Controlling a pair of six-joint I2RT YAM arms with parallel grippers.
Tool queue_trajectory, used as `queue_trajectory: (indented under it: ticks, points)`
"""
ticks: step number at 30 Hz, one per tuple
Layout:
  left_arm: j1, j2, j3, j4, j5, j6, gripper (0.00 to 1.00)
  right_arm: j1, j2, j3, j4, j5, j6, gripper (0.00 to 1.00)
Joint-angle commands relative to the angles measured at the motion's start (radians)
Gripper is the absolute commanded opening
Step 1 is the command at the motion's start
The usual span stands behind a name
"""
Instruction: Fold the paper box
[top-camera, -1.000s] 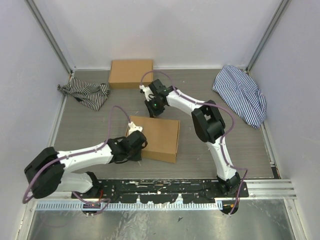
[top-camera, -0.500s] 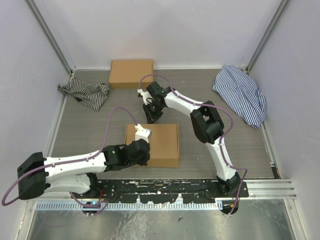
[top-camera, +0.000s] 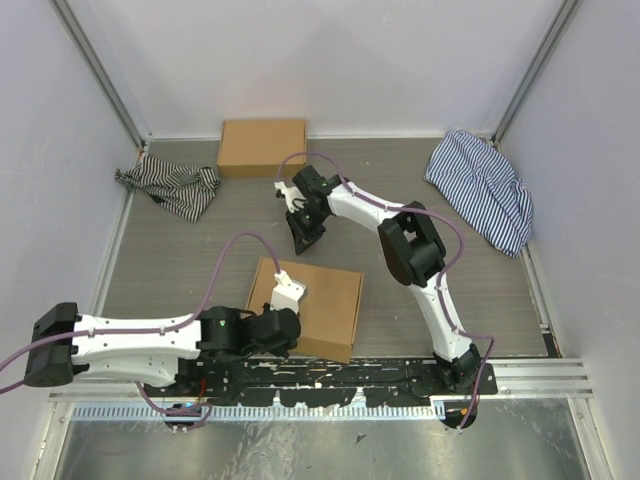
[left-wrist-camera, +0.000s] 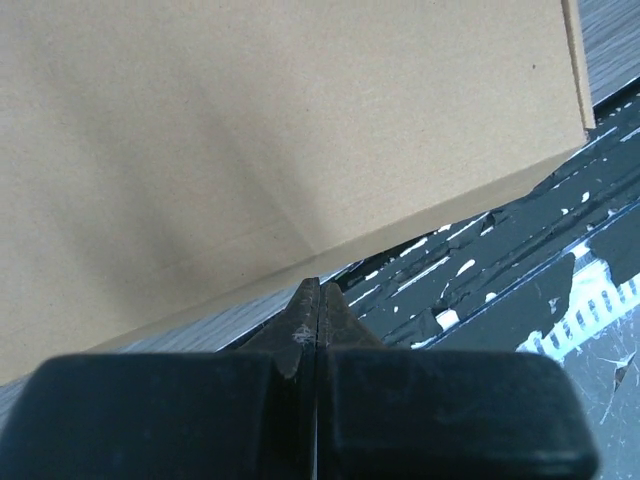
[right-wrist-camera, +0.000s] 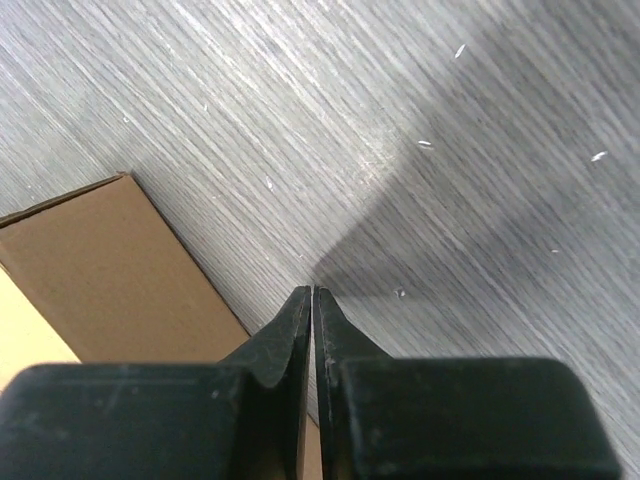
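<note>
The paper box (top-camera: 318, 300) lies shut and flat on the table's near middle, a plain brown shallow box, slightly turned. In the left wrist view its brown top (left-wrist-camera: 280, 130) fills the upper frame. My left gripper (top-camera: 288, 336) is shut and holds nothing. Its tips (left-wrist-camera: 318, 290) are low at the box's near edge, near the middle of that edge; I cannot tell whether they touch it. My right gripper (top-camera: 300, 242) is shut too, also holding nothing, and points down at the bare table just beyond the box's far edge. One box corner (right-wrist-camera: 100, 280) shows to the left of the right gripper's tips (right-wrist-camera: 313, 292).
A second brown cardboard box (top-camera: 262, 147) sits against the back wall. One striped cloth (top-camera: 170, 187) lies at the back left and a larger one (top-camera: 482, 190) at the back right. The black mounting plate (top-camera: 340, 372) runs just in front of the paper box.
My left arm has swung back toward the near edge, going to the middle of the box's near edge. The box slid nearer and turned slightly. My right gripper moved a little nearer too.
</note>
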Motion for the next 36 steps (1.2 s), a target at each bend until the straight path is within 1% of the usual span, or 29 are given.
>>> queue_trajectory:
  ticks: [1, 4, 6, 9, 11, 13, 17, 20, 24, 28, 32, 36]
  points:
    - [-0.02, -0.034, 0.032, 0.034, -0.054, 0.001, 0.01, -0.006, -0.068, -0.019, 0.041, 0.041, 0.03, 0.1]
    - [-0.032, -0.009, 0.055, 0.07, -0.008, 0.038, 0.01, -0.048, -0.128, -0.081, 0.072, 0.117, 0.114, 0.09]
    - [-0.054, 0.038, 0.078, 0.076, 0.01, 0.054, 0.01, -0.095, -0.195, -0.178, 0.128, 0.163, 0.184, 0.08]
    - [-0.123, 0.133, 0.113, 0.074, -0.011, 0.054, 0.0, -0.168, -0.323, -0.38, 0.213, 0.231, 0.26, 0.08]
    - [-0.169, 0.187, 0.136, 0.079, -0.043, 0.04, 0.0, -0.196, -0.393, -0.47, 0.238, 0.271, 0.275, 0.08]
    - [-0.2, 0.27, 0.155, 0.093, -0.063, 0.031, 0.0, -0.201, -0.44, -0.523, 0.234, 0.282, 0.267, 0.08]
    - [-0.219, 0.371, 0.184, 0.135, -0.084, 0.02, 0.0, -0.201, -0.49, -0.594, 0.234, 0.255, 0.258, 0.08]
    - [-0.219, 0.425, 0.202, 0.172, -0.111, 0.02, 0.0, -0.2, -0.51, -0.64, 0.252, 0.196, 0.253, 0.08]
    - [-0.219, 0.493, 0.256, 0.166, -0.189, 0.022, 0.0, -0.193, -0.514, -0.677, 0.251, 0.129, 0.238, 0.08]
    - [-0.216, 0.532, 0.284, 0.173, -0.279, 0.0, 0.0, -0.158, -0.522, -0.712, 0.245, 0.114, 0.227, 0.08]
    - [-0.189, 0.582, 0.303, 0.184, -0.333, -0.03, 0.0, -0.12, -0.543, -0.745, 0.261, 0.088, 0.24, 0.08]
    - [-0.167, 0.651, 0.328, 0.169, -0.39, -0.073, 0.0, -0.117, -0.54, -0.744, 0.27, 0.066, 0.253, 0.08]
